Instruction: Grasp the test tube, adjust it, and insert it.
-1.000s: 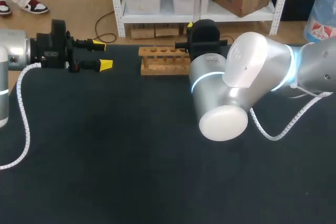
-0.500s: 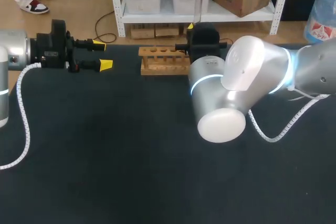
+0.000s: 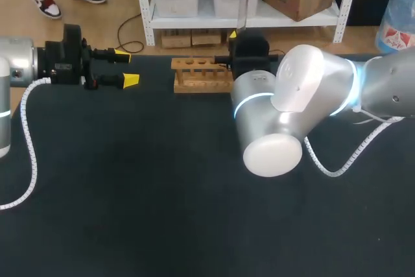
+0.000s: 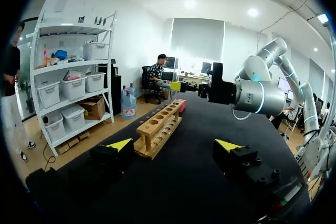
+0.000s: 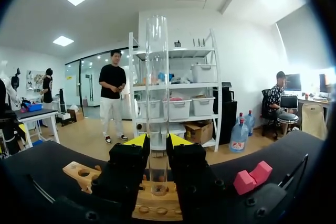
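A clear test tube (image 5: 157,77) stands upright between my right gripper's (image 5: 159,141) fingers, which are shut on its lower part. Its bottom end hangs just over a hole of the wooden rack (image 5: 152,204). From above, the tube (image 3: 242,6) rises over the right gripper (image 3: 248,47) at the right end of the rack (image 3: 201,74). My left gripper (image 3: 126,68) is open and empty, level with the table, a short way left of the rack. Seen from the left wrist, that gripper (image 4: 174,145) points along the rack (image 4: 160,127) toward my right arm (image 4: 252,92).
A pink block (image 5: 252,177) lies on the table beside the right gripper, past the rack's end. My right arm's big elbow (image 3: 275,121) hangs over the table's middle right. The rack stands near the table's far edge.
My right arm has shifted slightly left with the tube, closer over the rack's right end. The left arm has not moved.
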You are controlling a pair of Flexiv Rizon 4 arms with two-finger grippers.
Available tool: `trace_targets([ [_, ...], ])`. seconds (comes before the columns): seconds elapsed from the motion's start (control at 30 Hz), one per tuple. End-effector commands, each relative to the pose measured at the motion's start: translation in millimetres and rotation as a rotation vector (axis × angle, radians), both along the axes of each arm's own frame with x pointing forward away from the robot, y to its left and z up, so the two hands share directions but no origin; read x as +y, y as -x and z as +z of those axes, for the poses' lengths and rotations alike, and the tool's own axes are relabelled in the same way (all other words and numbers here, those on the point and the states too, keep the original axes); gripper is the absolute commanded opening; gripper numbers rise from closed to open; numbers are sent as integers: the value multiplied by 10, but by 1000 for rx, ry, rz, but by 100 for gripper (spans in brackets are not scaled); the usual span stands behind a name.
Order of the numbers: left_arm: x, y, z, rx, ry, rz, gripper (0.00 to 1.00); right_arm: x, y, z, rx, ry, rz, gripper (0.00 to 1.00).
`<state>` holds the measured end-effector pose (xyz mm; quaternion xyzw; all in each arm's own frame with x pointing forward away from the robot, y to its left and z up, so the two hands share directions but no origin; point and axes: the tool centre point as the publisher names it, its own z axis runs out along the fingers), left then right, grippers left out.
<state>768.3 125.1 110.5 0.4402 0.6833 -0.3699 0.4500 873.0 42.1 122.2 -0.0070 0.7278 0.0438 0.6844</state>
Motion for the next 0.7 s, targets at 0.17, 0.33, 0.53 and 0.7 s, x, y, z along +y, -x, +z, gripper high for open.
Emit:
trace_targets([
  [0.17, 2, 2, -13, -4, 3, 1, 100, -15, -4, -67, 13, -9, 4, 0],
  [0.33, 2, 2, -13, -4, 3, 1, 100, 3, 3, -124, 28, -21, 13, 0],
  [0.53, 2, 2, -13, -4, 3, 1, 100, 16, 11, -226, 48, -20, 25, 0],
  [0.7, 2, 2, -13, -4, 3, 1, 100, 12, 5, -304, 64, -20, 24, 0],
])
